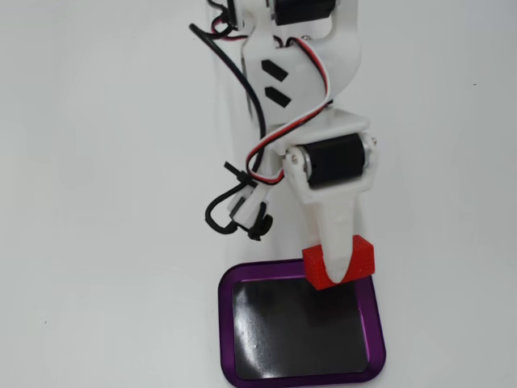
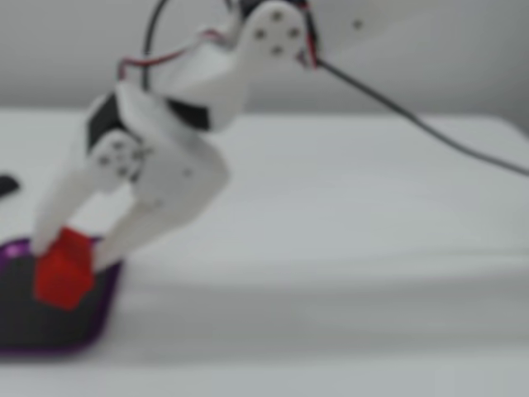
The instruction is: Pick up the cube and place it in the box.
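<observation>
- No brand, label or writing is showing legibly in either fixed view.
- The gripper (image 1: pixel 340 271) is clamping the cube (image 1: pixel 339 262) between its two white fingers; in the side-on fixed view the gripper (image 2: pixel 68 269) is pinching the cube (image 2: pixel 63 267) from both sides, with the block tilting on one corner.
- The cube is hanging over the box (image 1: pixel 373 323), at the far right corner of the purple rim in the fixed view from above; the side-on fixed view is showing it raised over the box (image 2: pixel 97 313), though blur is hiding whether it is touching the black floor.
- The fixed view from above is showing the whole tray, the black servo (image 1: pixel 331 160) and the red, white and black wires (image 1: pixel 262 153).
- The side-on fixed view is showing only the tray's right-hand end, plus a dark object (image 2: pixel 7 185) lying on the table (image 2: pixel 347 273) at the left edge.
</observation>
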